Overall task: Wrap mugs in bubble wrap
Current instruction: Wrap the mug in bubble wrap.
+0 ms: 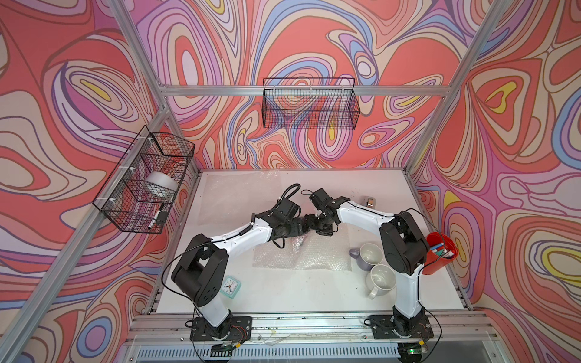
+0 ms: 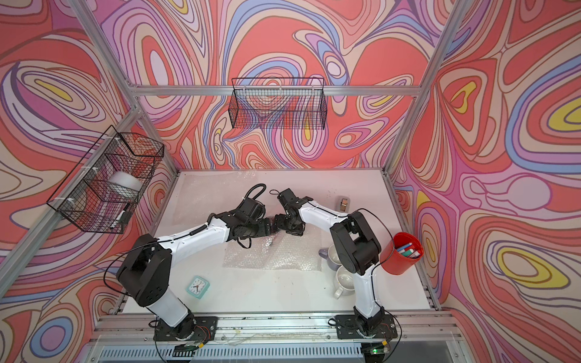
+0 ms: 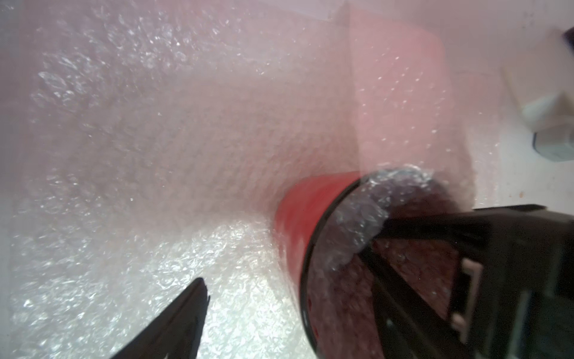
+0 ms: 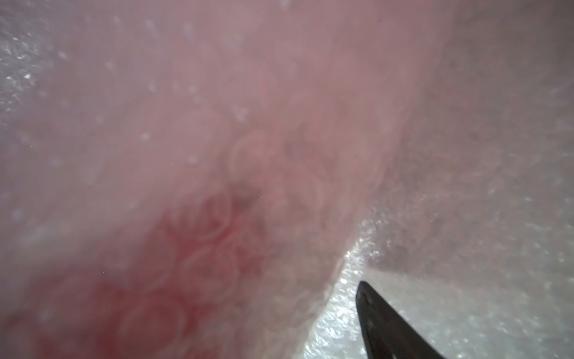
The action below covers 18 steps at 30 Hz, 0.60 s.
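Mid-counter, on its side: the glossy red mug (image 3: pixel 298 223), lying on a clear bubble wrap sheet (image 1: pixel 314 259), with wrap draped over its body and a bunch tucked into its mouth. Astride its rim, fingers spread wide: the left tool (image 3: pixel 293 251) (one finger at the mouth, nothing pinched). Close against the wrapped side: the right tool (image 1: pixel 315 224), with only one finger (image 4: pixel 382 320) showing, set wide. Just beside the sheet, upright: a pale lavender mug (image 1: pixel 371 254) next to a white mug (image 1: pixel 382 278). Farther back on the white counter (image 1: pixel 283 292): a second flat sheet of bubble wrap (image 1: pixel 239 195).
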Each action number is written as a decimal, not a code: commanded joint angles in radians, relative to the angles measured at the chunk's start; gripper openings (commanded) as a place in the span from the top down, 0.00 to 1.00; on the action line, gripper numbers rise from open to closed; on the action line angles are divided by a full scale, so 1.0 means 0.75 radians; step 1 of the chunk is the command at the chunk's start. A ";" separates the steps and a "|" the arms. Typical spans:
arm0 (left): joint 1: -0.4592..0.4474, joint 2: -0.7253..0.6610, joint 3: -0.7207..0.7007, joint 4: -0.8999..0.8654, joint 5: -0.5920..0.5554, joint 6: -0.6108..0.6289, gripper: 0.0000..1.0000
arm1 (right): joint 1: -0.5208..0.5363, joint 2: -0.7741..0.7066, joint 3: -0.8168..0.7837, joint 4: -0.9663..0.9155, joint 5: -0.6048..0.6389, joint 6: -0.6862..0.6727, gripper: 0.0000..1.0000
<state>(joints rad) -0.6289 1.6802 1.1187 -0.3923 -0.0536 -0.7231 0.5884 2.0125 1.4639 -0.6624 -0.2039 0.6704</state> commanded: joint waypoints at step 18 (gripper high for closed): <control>0.026 0.128 0.097 -0.078 -0.008 -0.040 0.13 | -0.284 0.010 0.220 -0.021 0.120 -0.107 0.09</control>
<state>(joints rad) -0.6144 1.7599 1.1656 -0.4179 -0.0532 -0.7376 0.3908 1.9560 1.5684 -0.6147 -0.1532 0.6132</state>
